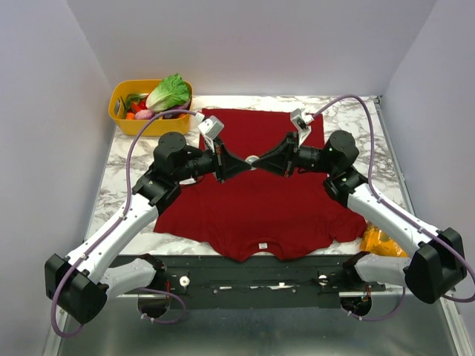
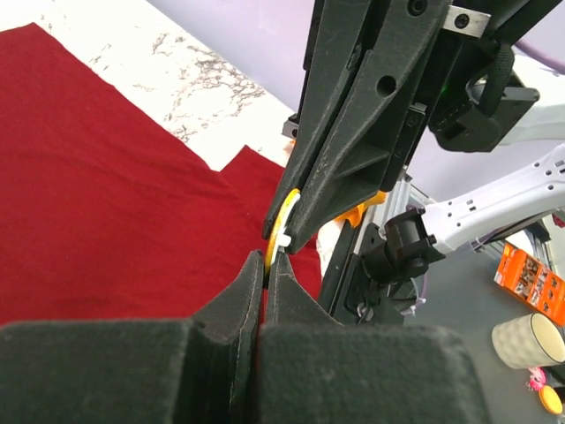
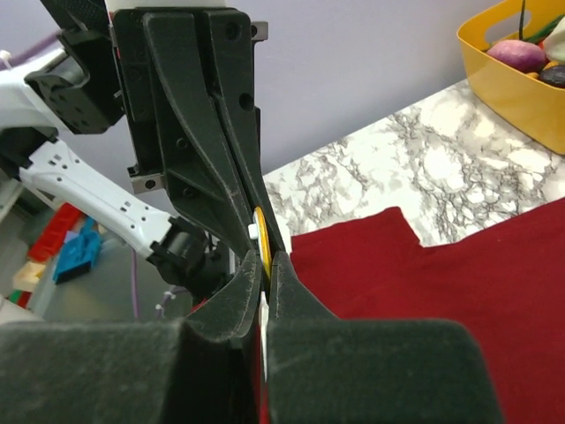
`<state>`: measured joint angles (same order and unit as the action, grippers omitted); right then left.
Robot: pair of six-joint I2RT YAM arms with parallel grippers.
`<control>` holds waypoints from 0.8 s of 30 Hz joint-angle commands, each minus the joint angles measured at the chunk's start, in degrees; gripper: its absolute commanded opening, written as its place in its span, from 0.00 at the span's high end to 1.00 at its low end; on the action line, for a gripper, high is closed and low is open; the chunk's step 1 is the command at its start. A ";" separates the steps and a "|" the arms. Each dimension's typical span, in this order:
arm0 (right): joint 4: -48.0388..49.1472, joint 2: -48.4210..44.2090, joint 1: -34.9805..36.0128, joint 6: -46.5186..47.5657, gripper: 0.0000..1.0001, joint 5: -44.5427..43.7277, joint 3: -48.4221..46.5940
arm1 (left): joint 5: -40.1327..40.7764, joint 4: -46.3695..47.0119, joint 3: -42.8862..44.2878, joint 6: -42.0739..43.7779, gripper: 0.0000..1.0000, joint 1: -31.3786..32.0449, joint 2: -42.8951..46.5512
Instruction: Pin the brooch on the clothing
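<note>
The dark red clothing (image 1: 260, 204) lies flat on the marble table (image 1: 122, 159), its white neck label toward the near edge. Above its middle my two grippers meet tip to tip. The brooch (image 1: 252, 159), a small golden-yellow disc, sits edge-on between them. My left gripper (image 1: 243, 165) is shut on one rim of the brooch (image 2: 281, 225), and its fingertips (image 2: 254, 269) pinch that rim. My right gripper (image 1: 261, 162) is shut on the opposite rim of the brooch (image 3: 263, 247). A small white piece shows beside the disc. The clothing (image 2: 106, 194) (image 3: 459, 274) spreads out below.
A yellow basket (image 1: 119, 111) with lettuce and other vegetables stands at the back left corner. An orange snack bag (image 1: 382, 241) lies by the right arm near the front edge. Beyond the table, a pale cup (image 2: 530, 340) and an orange packet (image 2: 530, 278) sit lower down.
</note>
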<state>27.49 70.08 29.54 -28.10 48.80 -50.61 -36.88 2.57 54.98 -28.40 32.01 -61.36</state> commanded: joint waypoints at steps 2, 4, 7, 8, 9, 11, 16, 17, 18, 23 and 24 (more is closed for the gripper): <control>-9.65 -1.35 -0.27 7.97 0.56 -3.09 0.42 | 1.11 1.48 3.03 0.37 1.00 0.07 2.91; -8.95 -2.40 -0.27 7.71 0.38 -4.92 1.38 | 1.46 0.78 3.03 0.98 1.00 0.07 3.09; -7.28 -4.95 -0.27 7.00 0.28 -7.30 2.70 | 2.77 -1.33 3.11 1.77 1.00 0.07 3.18; -7.18 -5.57 -0.27 6.92 0.25 -8.01 2.80 | 3.22 -1.95 3.29 2.64 1.00 0.07 3.18; -7.10 -6.44 -0.27 6.74 0.23 -8.54 2.80 | 3.57 -2.47 3.38 3.00 1.00 0.07 3.27; -7.18 -6.80 -0.27 6.83 0.23 -8.98 2.62 | 5.50 -4.85 3.64 4.31 1.00 0.07 3.27; -7.36 -6.63 -0.36 6.74 0.22 -9.24 2.45 | 12.96 -13.17 6.27 7.31 1.00 0.07 2.22; -7.62 -6.63 -0.36 6.74 0.21 -9.68 2.53 | 16.28 -14.68 6.97 7.66 1.00 0.07 1.69; -7.97 -6.63 -0.36 6.91 0.21 -10.12 2.45 | 18.06 -16.26 8.29 8.62 1.00 0.24 0.82; -12.72 -6.36 -0.27 8.23 0.12 -15.74 1.83 | 33.34 -27.25 12.77 10.91 1.00 3.31 -3.14; -13.24 -6.36 -0.36 8.49 0.09 -16.79 1.83 | 38.85 -28.74 14.35 11.26 1.00 3.93 -5.15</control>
<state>18.35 63.75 29.50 -21.50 38.09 -48.38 -16.27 -15.35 64.95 -20.53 33.30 -62.52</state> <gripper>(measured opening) 0.876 0.016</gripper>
